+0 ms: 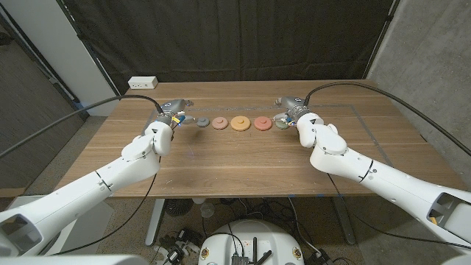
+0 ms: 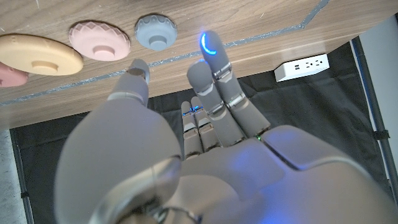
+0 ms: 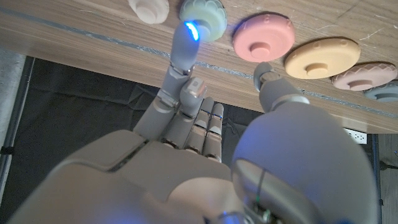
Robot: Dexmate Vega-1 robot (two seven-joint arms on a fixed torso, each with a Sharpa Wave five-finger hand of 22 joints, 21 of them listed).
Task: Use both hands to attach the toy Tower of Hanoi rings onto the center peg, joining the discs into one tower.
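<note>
A row of toy discs, each with a knob on top, lies across the middle of the table: grey disc, pale pink disc, orange disc, pink disc and green disc. My left hand sits just left of the grey disc, one finger and the thumb stretched toward it, holding nothing. My right hand is at the row's right end. One fingertip is at the edge of the green disc, its thumb apart near the pink disc. A whitish disc lies beyond the green one.
A white power strip lies at the table's back left corner. A thin tape line marks a rectangle on the wooden table. A black curtain hangs behind the table. Cables run from both wrists off the table's sides.
</note>
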